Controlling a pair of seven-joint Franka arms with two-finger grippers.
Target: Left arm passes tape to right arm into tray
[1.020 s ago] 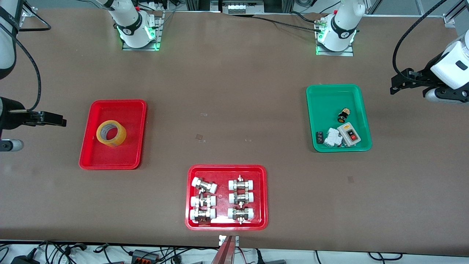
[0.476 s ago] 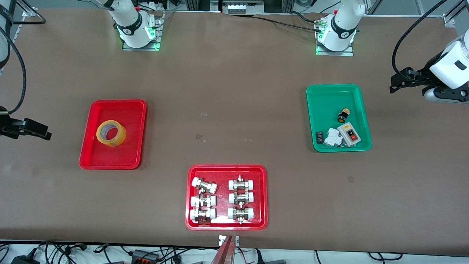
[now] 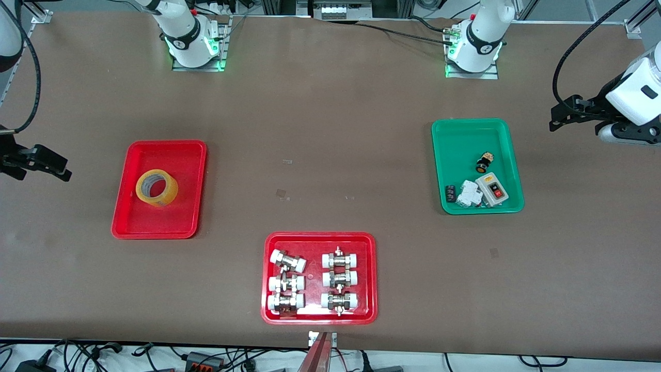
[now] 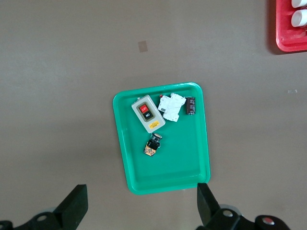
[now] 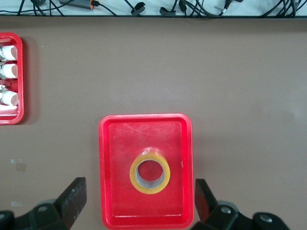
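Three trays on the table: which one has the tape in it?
The plain red tray toward the right arm's end holds the tape. The red tray nearest the front camera holds pipe fittings; the green tray holds small electrical parts.

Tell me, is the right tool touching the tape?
Apart. The front view shows the right tool off past the tray, open, with bare table between it and the tape.
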